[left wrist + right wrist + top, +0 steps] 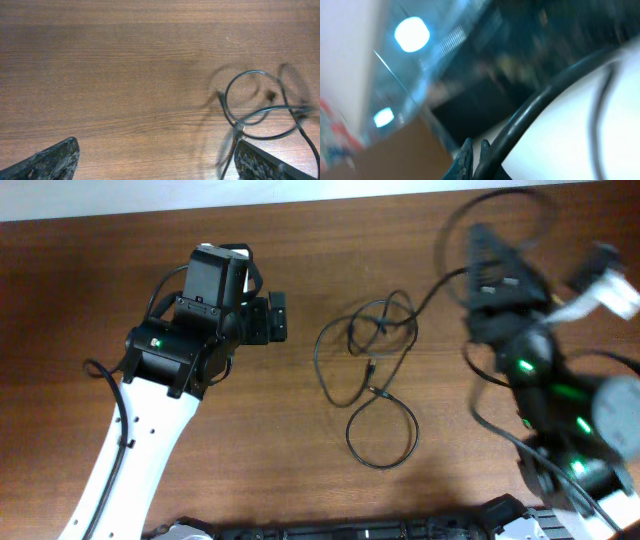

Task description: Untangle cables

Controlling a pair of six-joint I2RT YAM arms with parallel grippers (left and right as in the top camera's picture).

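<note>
A thin black cable lies in tangled loops on the brown wooden table, mid-table. One strand rises from the tangle toward my right gripper, which is blurred and tilted up at the far right. In the right wrist view its fingertips are pressed together with a dark cable running along them. My left gripper hovers left of the tangle, open with nothing between its fingers. The left wrist view shows its fingers set wide apart and the cable loops ahead to the right.
Bare wood stretches in front of the left gripper. The right arm's body fills the right side of the table. A white object shows near the right arm's top edge.
</note>
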